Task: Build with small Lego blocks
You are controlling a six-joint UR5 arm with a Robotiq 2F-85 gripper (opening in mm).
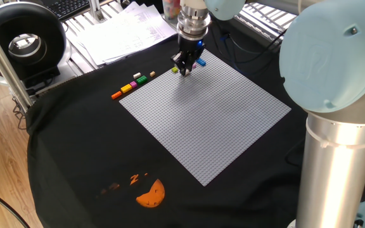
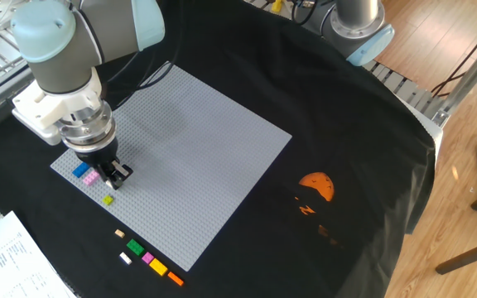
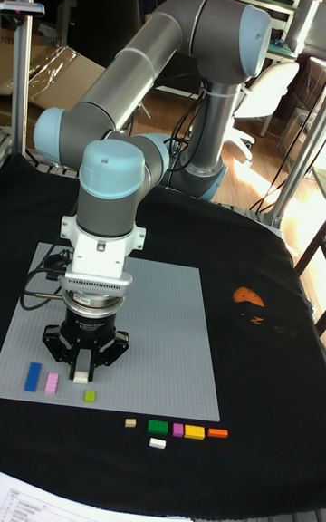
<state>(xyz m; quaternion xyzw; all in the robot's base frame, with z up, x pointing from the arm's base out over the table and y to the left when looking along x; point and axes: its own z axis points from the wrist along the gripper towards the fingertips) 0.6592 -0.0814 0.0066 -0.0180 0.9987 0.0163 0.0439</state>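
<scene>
Tool (image 3: 87, 368) low over one corner of the large grey studded square baseplate (image 2: 197, 157), tips down at the studs. A small pale piece shows between the fingers in the tall fixed view; cannot tell whether it is a brick or part of the tool, nor whether the fingers are spread or pinching.

Just beside the tool, on the baseplate: small yellow-green plastic brick (image 2: 108, 199), small pink plastic brick (image 2: 90, 177), and past that a small blue plastic brick (image 2: 81, 170). All three sit on the plate near its edge, apart from each other.

Further from the tool, off the plate on the black cloth of the table (image 2: 363, 165): a loose row of tiny bricks along the plate's edge — tan brick (image 3: 130, 422), green brick (image 3: 158, 427), white brick (image 3: 157, 442), second pink brick (image 3: 177, 430), yellow brick (image 3: 194, 431), orange brick (image 3: 217, 433). White lies just beside green, out of the row.

Well apart from the tool, beyond the opposite corner of the plate: orange half-round print (image 2: 316, 185) with small orange marks on the cloth.

Sheets of white paper (image 1: 122, 30) at the table's edge behind the tool in one fixed view.
</scene>
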